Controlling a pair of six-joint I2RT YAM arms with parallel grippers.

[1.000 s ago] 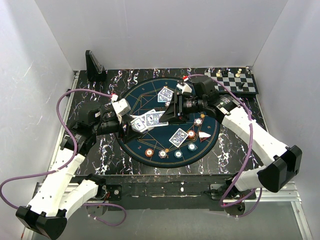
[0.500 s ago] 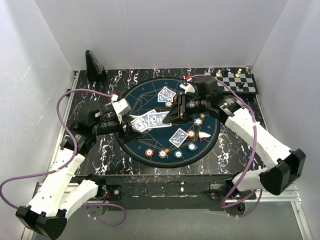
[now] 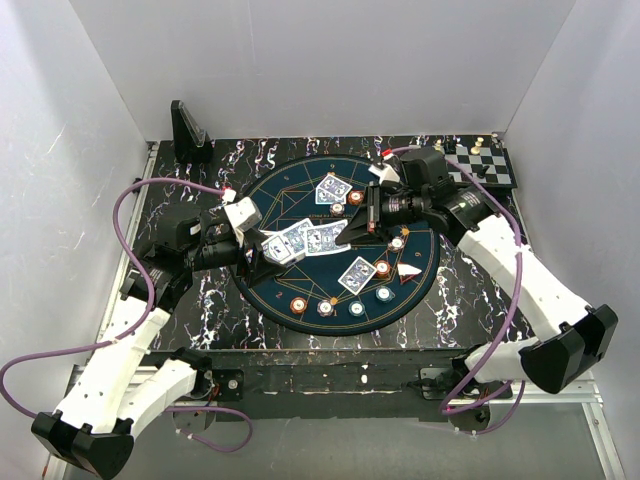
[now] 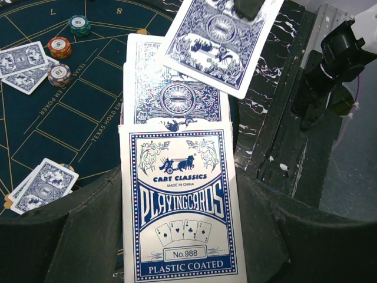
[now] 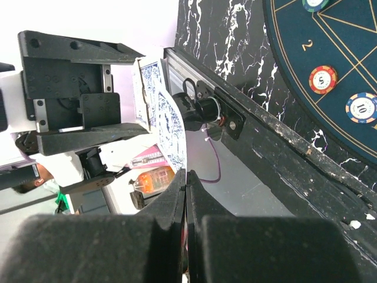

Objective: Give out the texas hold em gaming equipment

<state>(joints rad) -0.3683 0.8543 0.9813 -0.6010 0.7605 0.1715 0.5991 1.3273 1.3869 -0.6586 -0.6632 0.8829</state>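
White walls surround the marbled desk [image 3: 290,150]. Over the mat's [image 3: 290,195] left-centre, one card [image 4: 221,44] is pinched edge-on by the right hand [image 5: 186,177], its fingers pressed together on it. The card overlaps the far end of the deck [image 4: 179,206], which the left hand [image 3: 266,250] clamps. Such a thin grip could let the card twist or slip. A second card [image 4: 177,94], already jutting out, could drag loose and land on the chips [image 4: 59,44] lying on the mat.

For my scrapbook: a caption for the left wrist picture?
Left fingers grip the card box; right fingers pinch a card just beyond it.
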